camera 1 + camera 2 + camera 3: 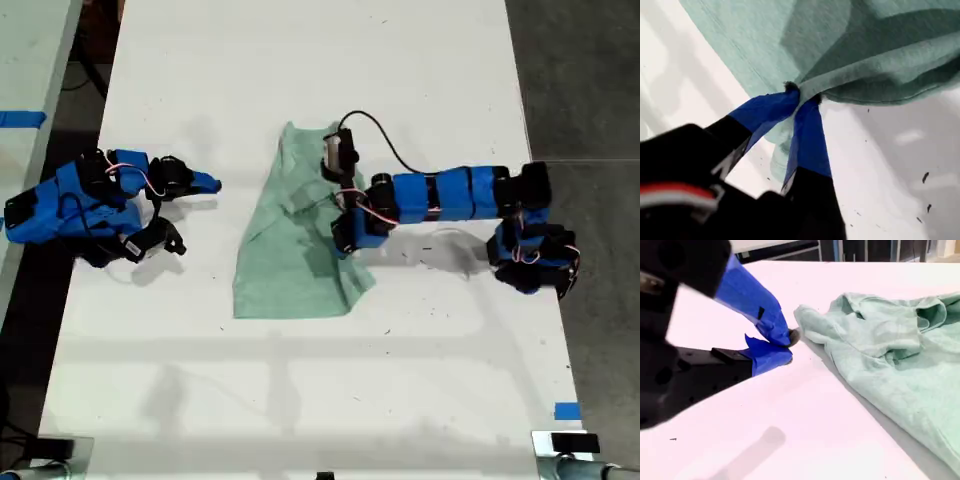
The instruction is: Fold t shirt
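Tabletop (300, 400) in white carries the shirt (290, 250), a mint-green heap lying mid-table with its long axis running up and down the exterior view. The shirt's edge on the exterior view's right is pinched by my first gripper (802, 100), whose fingers (810, 135) are clamped on a bunched fold of cloth. My second gripper (785, 347) rests apart from the shirt, toward the exterior view's left, fingers together on nothing. A fold across the long axis, toward the exterior view's left, is judged likeliest.
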`<state>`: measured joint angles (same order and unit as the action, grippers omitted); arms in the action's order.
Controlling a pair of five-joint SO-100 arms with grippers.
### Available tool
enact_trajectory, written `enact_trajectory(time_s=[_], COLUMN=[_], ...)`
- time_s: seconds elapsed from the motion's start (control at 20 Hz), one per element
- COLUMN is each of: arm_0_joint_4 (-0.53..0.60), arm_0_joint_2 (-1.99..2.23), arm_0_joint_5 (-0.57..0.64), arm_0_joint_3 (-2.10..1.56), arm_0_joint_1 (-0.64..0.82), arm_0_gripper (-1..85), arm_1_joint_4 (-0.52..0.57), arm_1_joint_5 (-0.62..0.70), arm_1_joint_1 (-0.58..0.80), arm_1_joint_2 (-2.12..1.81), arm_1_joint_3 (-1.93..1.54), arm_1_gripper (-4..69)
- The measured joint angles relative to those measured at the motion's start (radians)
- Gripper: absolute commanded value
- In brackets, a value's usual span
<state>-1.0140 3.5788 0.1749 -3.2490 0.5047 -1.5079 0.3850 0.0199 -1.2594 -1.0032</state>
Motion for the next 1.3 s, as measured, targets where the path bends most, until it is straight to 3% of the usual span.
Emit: enact_trajectory(time_s=[0.3,0.45,0.65,0.9,1.15,1.25,1.3], arm_0_joint_4=[0.0,0.0,0.0,0.0,0.0,0.0,0.0], arm_0_joint_2=[0.0,0.0,0.0,0.0,0.0,0.0,0.0], arm_0_joint_5=[0.0,0.0,0.0,0.0,0.0,0.0,0.0], arm_0_joint_3=[0.0,0.0,0.0,0.0,0.0,0.0,0.0], arm_0_joint_1=[0.0,0.0,0.0,0.0,0.0,0.0,0.0], arm_0_gripper=[0.1,0.1,0.1,0.2,0.4,0.4,0.4], arm_1_joint_4=[0.225,0.319,0.347,0.364,0.132,0.077,0.075], arm_1_joint_5=[0.104,0.141,0.173,0.198,0.101,0.066,0.048], arm_1_joint_1=[-0.021,-0.048,-0.055,-0.058,-0.046,-0.023,-0.015], arm_1_joint_2=[0.11,0.112,0.115,0.112,-0.067,-0.236,-0.334], arm_1_joint_3=[0.038,0.038,0.038,0.029,-0.095,-0.235,-0.328], arm_1_gripper=[2.6,18.4,25.2,21.1,10.0,2.5,2.4])
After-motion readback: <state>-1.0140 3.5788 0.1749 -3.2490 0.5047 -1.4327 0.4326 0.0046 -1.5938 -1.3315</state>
